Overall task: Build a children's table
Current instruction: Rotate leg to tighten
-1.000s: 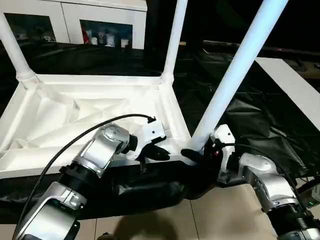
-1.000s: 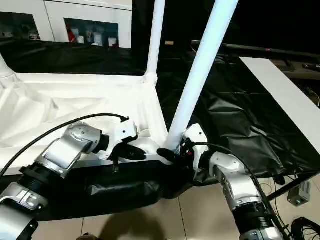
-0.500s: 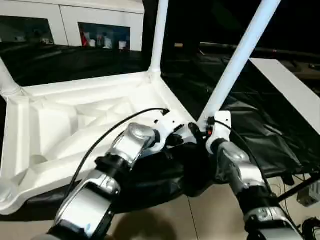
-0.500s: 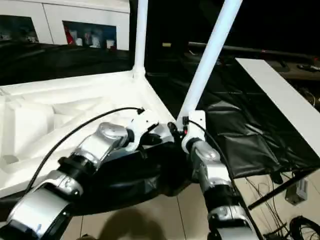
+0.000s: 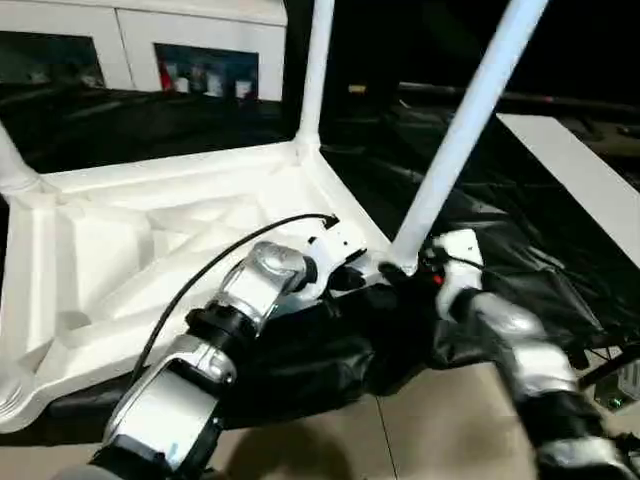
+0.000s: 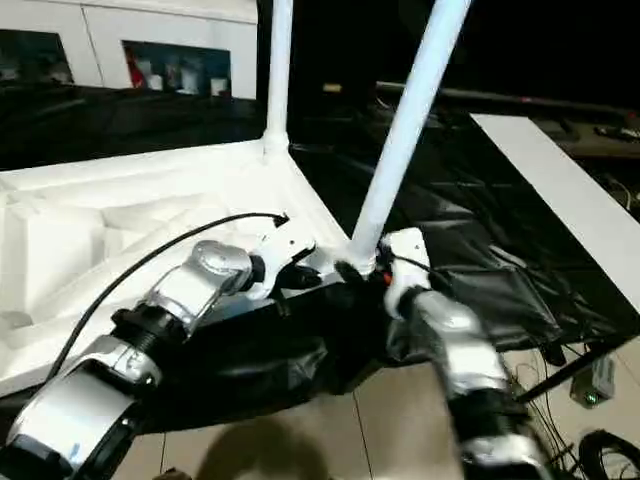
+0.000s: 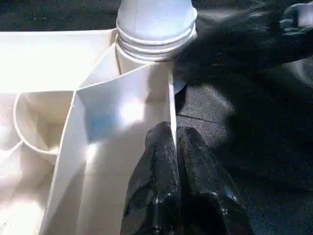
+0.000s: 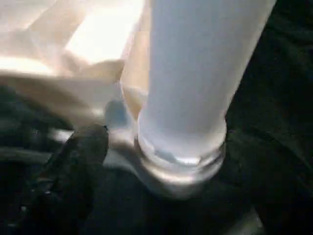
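White plastic table top (image 5: 150,230) lies upside down on the black-sheeted bench (image 5: 560,260), ribs up, its near edge at the bench's front edge above the floor (image 5: 440,420).

Left side: one leg (image 5: 10,160) stands in the far-left corner. The near-left corner runs to the picture's edge, so I cannot tell whether it holds a leg.

Middle: a second leg (image 5: 318,70) stands upright in the far corner. My left arm (image 5: 250,290) reaches across to the near right corner. In the left wrist view the left jaws are pinching the thin rim wall (image 7: 168,98) of the table top, just beside the leg collar (image 7: 156,29).

Right: the pale-blue leg (image 5: 460,140) rises from the near right corner socket (image 5: 395,268), leaning away to the right. My right arm (image 5: 510,330) is at its foot. One black finger (image 8: 78,166) shows beside the leg's base; the right jaws are half open, not closed on it.

Risks, as I judge them:
- The lean suggests the leg may not be fully seated. A sideways push could jam it or lever it out.
- The left hold is on a narrow rim. Any downward load could slip it, and the top would skid on the loose sheet.
- This corner sits at the bench edge, so a skid towards me could tip it off.
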